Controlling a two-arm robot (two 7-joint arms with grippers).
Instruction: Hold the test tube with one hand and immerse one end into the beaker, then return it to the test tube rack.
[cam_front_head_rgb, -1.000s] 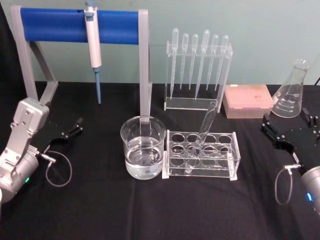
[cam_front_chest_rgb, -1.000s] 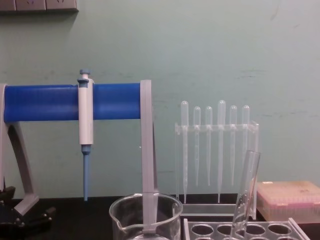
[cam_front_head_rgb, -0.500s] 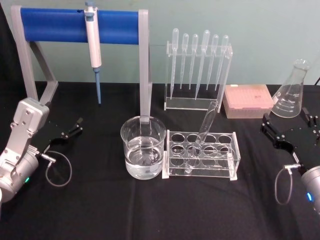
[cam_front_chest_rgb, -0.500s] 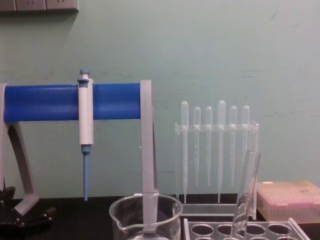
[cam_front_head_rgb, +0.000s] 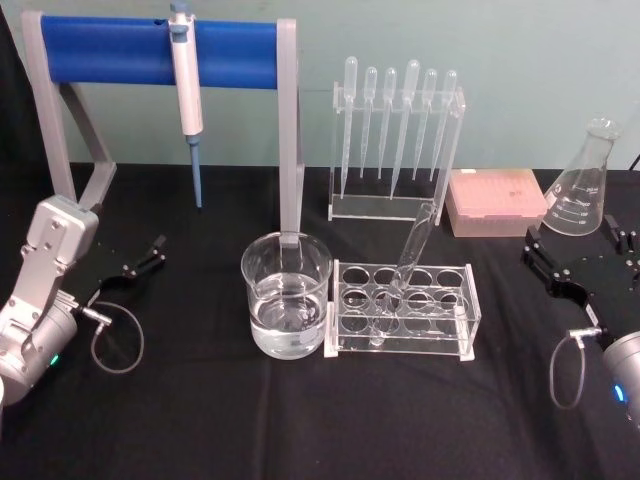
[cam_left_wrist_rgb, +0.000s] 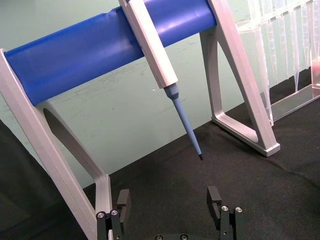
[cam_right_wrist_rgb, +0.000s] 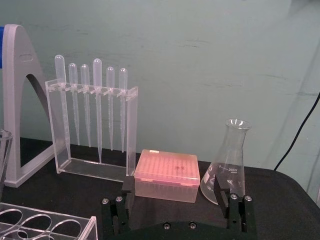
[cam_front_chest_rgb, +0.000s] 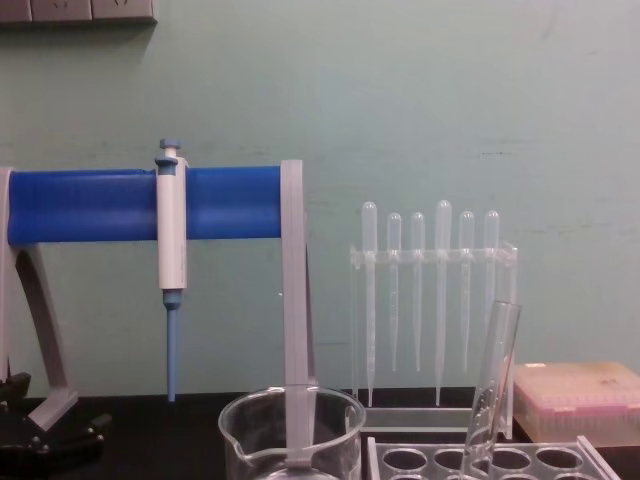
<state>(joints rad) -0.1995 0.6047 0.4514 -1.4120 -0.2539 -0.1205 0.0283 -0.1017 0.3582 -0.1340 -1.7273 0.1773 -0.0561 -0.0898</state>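
Left gripper (cam_front_head_rgb: 140, 262): we see it low over the black table (cam_front_head_rgb: 200, 420) at far left, fingers apart, holding nothing.
Beaker (cam_front_head_rgb: 287, 293): upright left of centre, liquid inside, just beside the rack.
Test tube (cam_front_head_rgb: 404, 270): we find it in the clear rack (cam_front_head_rgb: 404, 310), round end down in a hole, long axis leaning, open rim tilted up and rightward.
Right gripper (cam_front_head_rgb: 578, 266): far right, near the flask (cam_front_head_rgb: 585, 182), fingers spread and empty.

Even, soft light on my views; faint glare on the beaker (cam_front_head_rgb: 287, 293), black cloth (cam_front_head_rgb: 200, 400) swallows shadows.
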